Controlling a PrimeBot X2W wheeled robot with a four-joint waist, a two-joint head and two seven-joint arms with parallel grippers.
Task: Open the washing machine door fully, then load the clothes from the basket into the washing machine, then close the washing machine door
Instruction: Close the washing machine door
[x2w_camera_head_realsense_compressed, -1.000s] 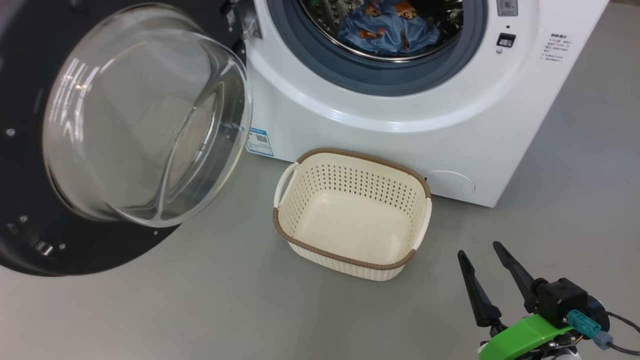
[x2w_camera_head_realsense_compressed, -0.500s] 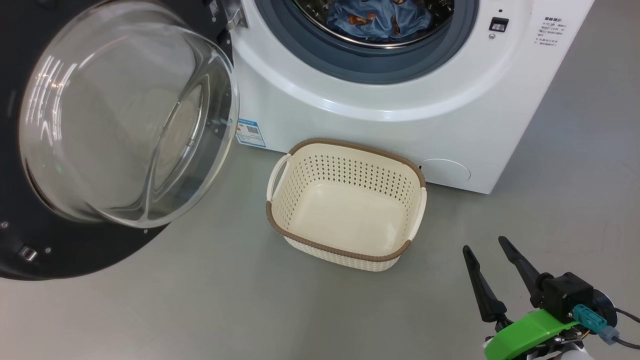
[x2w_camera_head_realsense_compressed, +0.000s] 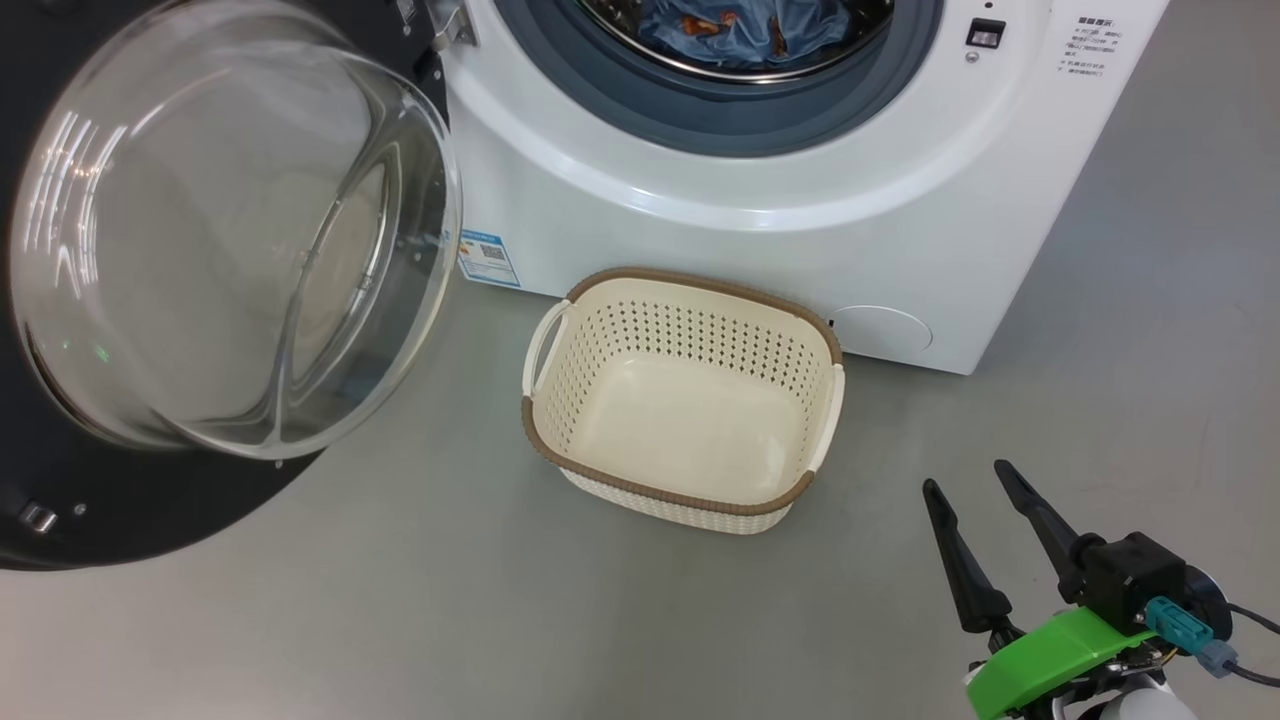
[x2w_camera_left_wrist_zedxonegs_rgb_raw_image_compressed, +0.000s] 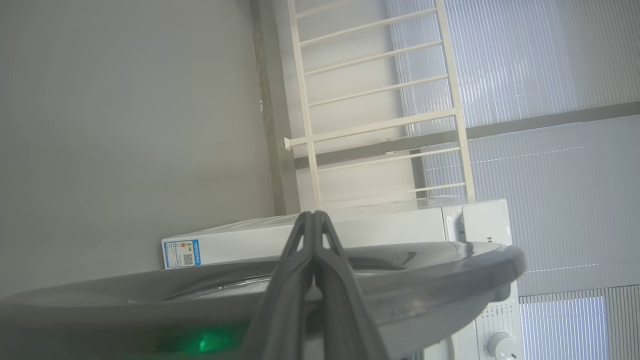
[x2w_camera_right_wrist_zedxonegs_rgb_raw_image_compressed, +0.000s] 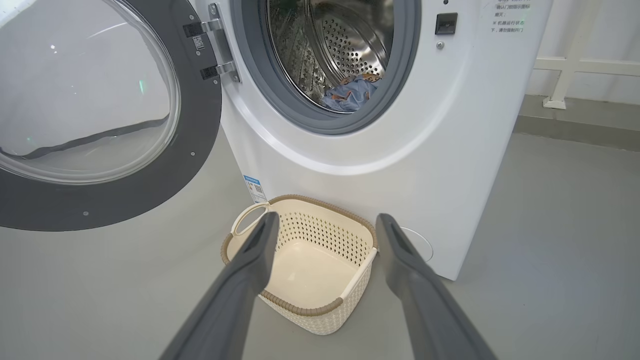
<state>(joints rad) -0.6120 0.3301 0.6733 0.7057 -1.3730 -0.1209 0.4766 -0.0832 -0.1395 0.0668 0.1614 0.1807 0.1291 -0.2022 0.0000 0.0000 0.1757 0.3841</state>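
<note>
Head view: whole frame slid up and leftward against the pictures of a second ago, so logged as camera motion, not motion of the things. Across the top, washing machine (x2w_camera_head_realsense_compressed: 760, 200); at the left, washing machine door (x2w_camera_head_realsense_compressed: 150, 500) swung wide, glass bulge toward the lens. At frame centre on the floor (x2w_camera_head_realsense_compressed: 400, 620), basket (x2w_camera_head_realsense_compressed: 690, 285), just in front of the machine, nothing in it, same as a second ago. At the top edge, clothes (x2w_camera_head_realsense_compressed: 740, 25) inside the drum; blue printed cloth made out, cream piece not. At lower right, right claw (x2w_camera_head_realsense_compressed: 966, 476) spread wide, holding nothing, spread unchanged. Left wrist view: at lower centre, left claw (x2w_camera_left_wrist_zedxonegs_rgb_raw_image_compressed: 314, 215) pressed shut on nothing, tips rising past the dark door (x2w_camera_left_wrist_zedxonegs_rgb_raw_image_compressed: 425, 270) crossing the bottom of the frame; contact with it not settled from here. Right wrist view: right claw (x2w_camera_right_wrist_zedxonegs_rgb_raw_image_compressed: 327, 220) parted, aimed over the bare basket (x2w_camera_right_wrist_zedxonegs_rgb_raw_image_compressed: 300, 310); blue cloth (x2w_camera_right_wrist_zedxonegs_rgb_raw_image_compressed: 350, 95) low in the drum (x2w_camera_right_wrist_zedxonegs_rgb_raw_image_compressed: 350, 45), clear of the gasket (x2w_camera_right_wrist_zedxonegs_rgb_raw_image_compressed: 320, 120). Judged: loading done, only the closing left; probably a push on the door's outer face by the left claw.
</note>
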